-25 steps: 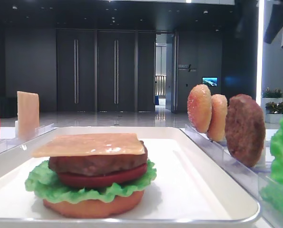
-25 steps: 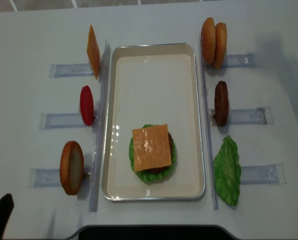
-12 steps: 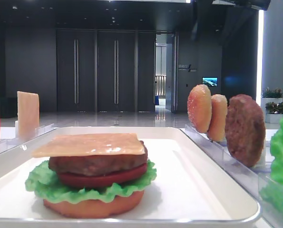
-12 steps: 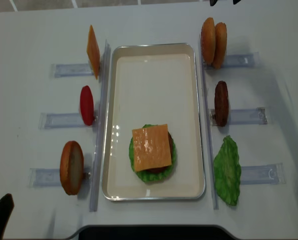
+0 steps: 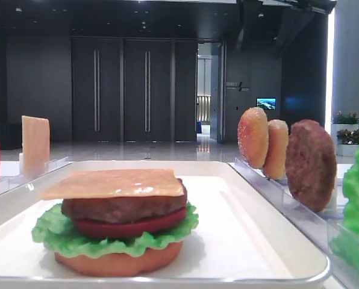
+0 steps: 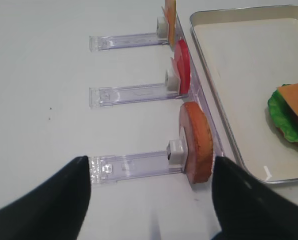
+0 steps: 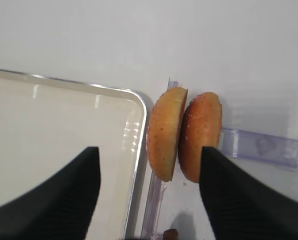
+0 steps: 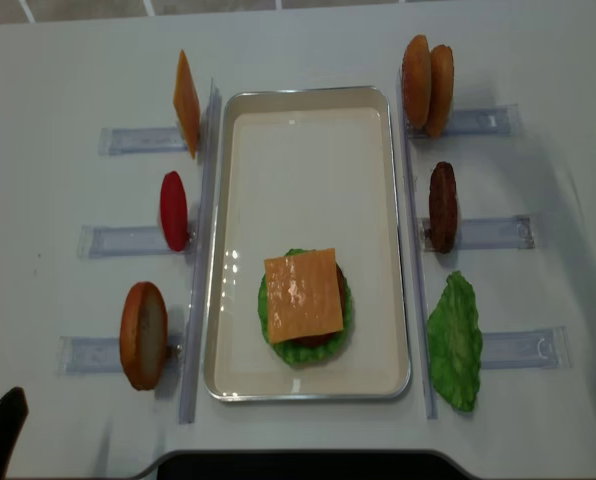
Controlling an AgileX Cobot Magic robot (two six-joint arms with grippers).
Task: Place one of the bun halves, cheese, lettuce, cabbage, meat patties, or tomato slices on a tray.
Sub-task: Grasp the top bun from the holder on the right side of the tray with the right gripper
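Status on the burger build: we have a stack on the tray [image 8: 308,110], toward its near end. From the low front view it reads bun base [image 5: 119,260], lettuce [image 5: 53,232], tomato slice [image 5: 128,226], meat patty [image 5: 122,206], cheese [image 5: 114,183] on top. No bun top on it yet, so by our read the crown is what's left.

The bun tops stand on edge, side by side and touching, in the clear rack [image 8: 478,121] off the tray's far right corner. In the right wrist view we see the paler bun top [image 7: 165,134] nearest the tray rim and the darker golden-brown bun top [image 7: 201,136] just outboard of it.

Our right gripper [image 7: 149,195] is still beyond that pair, past the tray's far side, with fingers spread wide, neither finger [image 7: 54,200] over the tray or the rack yet. Nothing is between them; no contact with either bun. Looks like a pre-grasp approach, not a pick.

Our left gripper [image 6: 151,197] is parked over the desk's near left corner, fingers wide apart, holding nothing, facing the spare bun base [image 6: 196,142] in its rack.

Spares in the racks: cheese slice [image 8: 186,103] and tomato slice [image 8: 174,210] left of the tray, patty [image 8: 442,206] and lettuce leaf [image 8: 454,342] to its right.

Risk as we see it: the two tops touch, so closing on the outer one may drag or tip its neighbour.
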